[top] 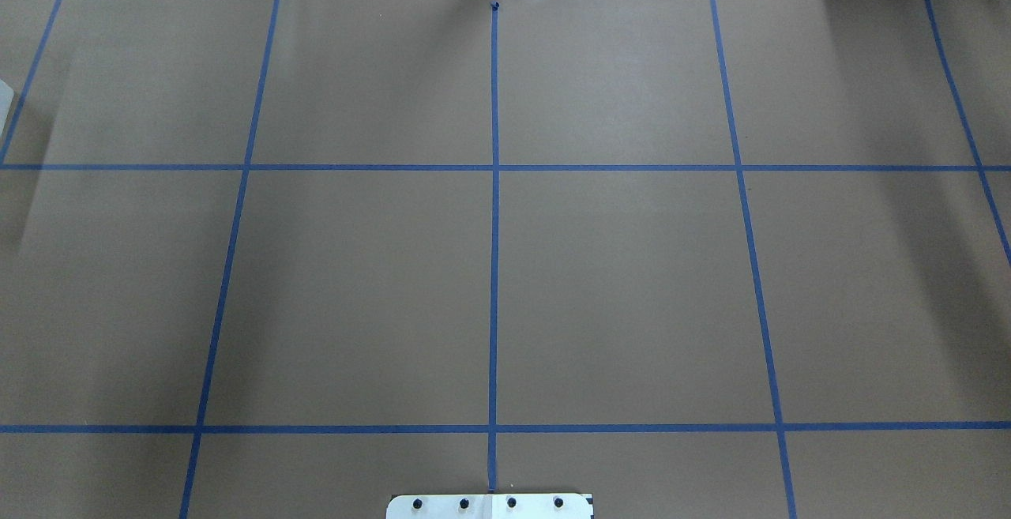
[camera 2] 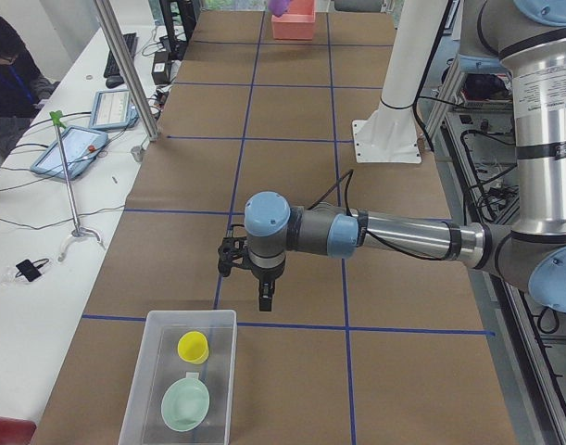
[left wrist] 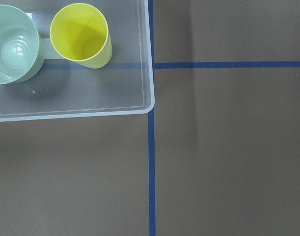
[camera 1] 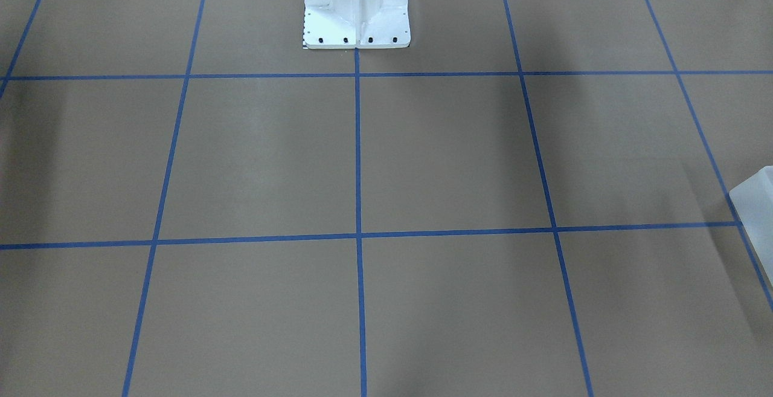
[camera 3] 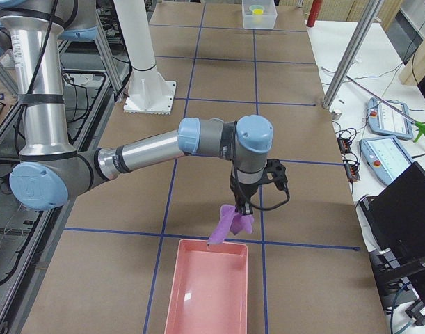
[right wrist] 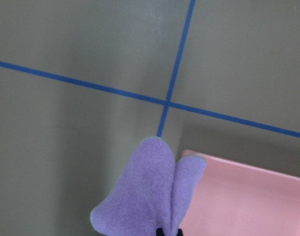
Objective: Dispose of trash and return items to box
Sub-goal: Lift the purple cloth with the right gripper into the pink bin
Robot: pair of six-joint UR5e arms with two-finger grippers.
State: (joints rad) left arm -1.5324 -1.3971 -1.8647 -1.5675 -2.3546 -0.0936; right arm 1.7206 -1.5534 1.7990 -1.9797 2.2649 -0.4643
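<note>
While the purple cloth point(camera 3: 233, 221) hung clamped in my right hand point(camera 3: 241, 207), it dangled over a corner of the pink bin point(camera 3: 209, 292) on the tabletop point(camera 3: 302, 174). My left hand point(camera 2: 265, 298) hovered near the clear box point(left wrist: 91, 93) holding yellow cup point(left wrist: 82, 34) and green scoop point(left wrist: 12, 44); its grip state: empty, but whether open or closed, cannot tell.

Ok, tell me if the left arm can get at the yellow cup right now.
Probably yes: the left end effector hangs just beside the open-topped clear box, and nothing covers the yellow cup inside.
</note>
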